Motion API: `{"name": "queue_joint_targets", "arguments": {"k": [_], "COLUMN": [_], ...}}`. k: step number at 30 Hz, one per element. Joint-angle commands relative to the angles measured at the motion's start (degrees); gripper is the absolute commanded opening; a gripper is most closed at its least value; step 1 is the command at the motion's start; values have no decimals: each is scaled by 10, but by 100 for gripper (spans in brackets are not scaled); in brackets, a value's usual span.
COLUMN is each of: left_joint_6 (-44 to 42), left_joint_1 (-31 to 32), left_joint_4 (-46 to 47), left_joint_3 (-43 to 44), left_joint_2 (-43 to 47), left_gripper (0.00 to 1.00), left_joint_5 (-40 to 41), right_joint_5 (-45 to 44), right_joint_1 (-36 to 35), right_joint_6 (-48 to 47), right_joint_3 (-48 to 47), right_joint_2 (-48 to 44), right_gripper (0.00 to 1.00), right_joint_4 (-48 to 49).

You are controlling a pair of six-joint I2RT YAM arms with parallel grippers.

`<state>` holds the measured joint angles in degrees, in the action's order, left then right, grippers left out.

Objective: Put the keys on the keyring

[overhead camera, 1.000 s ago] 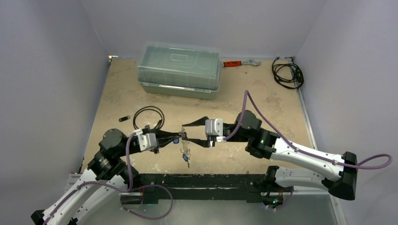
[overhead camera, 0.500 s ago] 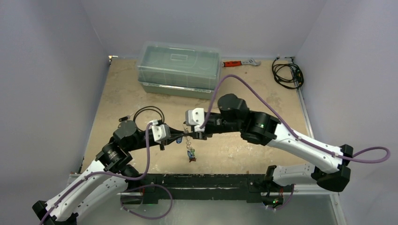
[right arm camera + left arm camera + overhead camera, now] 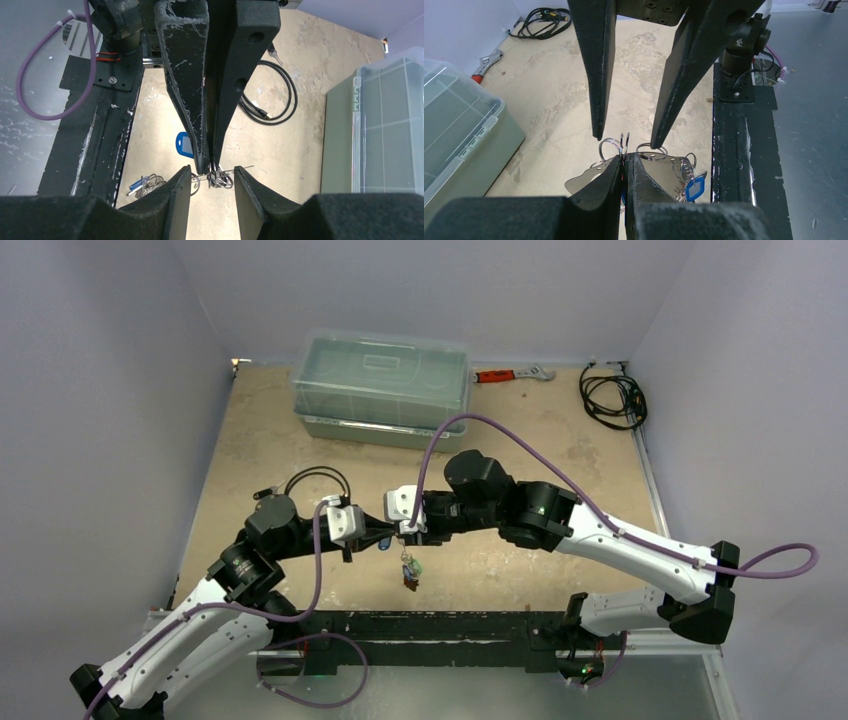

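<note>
The left gripper (image 3: 625, 162) is closed and clamped on the keyring (image 3: 660, 171), holding it above the table (image 3: 570, 450) near the front edge. The right gripper (image 3: 212, 169) has its jaws apart, straddling the wire rings (image 3: 610, 145) at the left fingertips. The keys (image 3: 410, 572) hang bunched below, one carrying a blue tag (image 3: 694, 189).

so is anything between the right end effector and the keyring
Nothing visible does. The right end effector, jaws open, straddles the wire rings poking out of the shut left end effector, which pinches the keyring. Only the left fingertips crowd that spot; the keys hang below, clear of the gap.
</note>
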<state>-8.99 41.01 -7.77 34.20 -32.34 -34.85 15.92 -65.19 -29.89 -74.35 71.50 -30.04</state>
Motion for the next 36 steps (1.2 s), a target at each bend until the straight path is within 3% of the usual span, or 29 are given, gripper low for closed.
{"name": "queue_joint_targets", "arguments": {"k": [1, 4, 12, 17, 20, 21, 24, 25, 28, 36], "left_joint_6": [11, 11, 13, 13, 13, 13, 15, 15, 11, 5], "left_joint_1": [2, 2, 1, 1, 1, 2, 1, 1, 2, 2], "left_joint_4": [48, 49, 52, 52, 53, 53, 58, 61, 63, 63], "left_joint_3": [18, 18, 17, 17, 17, 17, 15, 12, 9, 10], "left_joint_2": [10, 11, 13, 15, 19, 22, 42, 49, 64, 71], "left_gripper": [0, 0, 0, 0, 0, 5, 40, 45, 46, 37], "left_joint_5": [-22, -24, -29, -31, -32, -27, -8, -5, -4, -12], "right_joint_5": [-19, -24, -12, 6, 4, 1, -16, -22, -26, -18], "right_joint_1": [-2, -1, -2, -2, -2, -2, -2, -2, -2, -2], "right_joint_6": [-10, -12, -11, -15, -16, -16, -9, -6, 2, 23], "right_joint_3": [6, 6, 3, 3, 5, 9, 38, 52, 90, 140], "right_joint_2": [-2, 2, 13, 18, 13, 8, -22, -36, -74, -131], "right_gripper": [38, 27, 22, 3, 0, 0, 0, 0, 0, 0], "right_joint_4": [20, 21, 17, 16, 27, 36, 89, 114, 174, 258]}}
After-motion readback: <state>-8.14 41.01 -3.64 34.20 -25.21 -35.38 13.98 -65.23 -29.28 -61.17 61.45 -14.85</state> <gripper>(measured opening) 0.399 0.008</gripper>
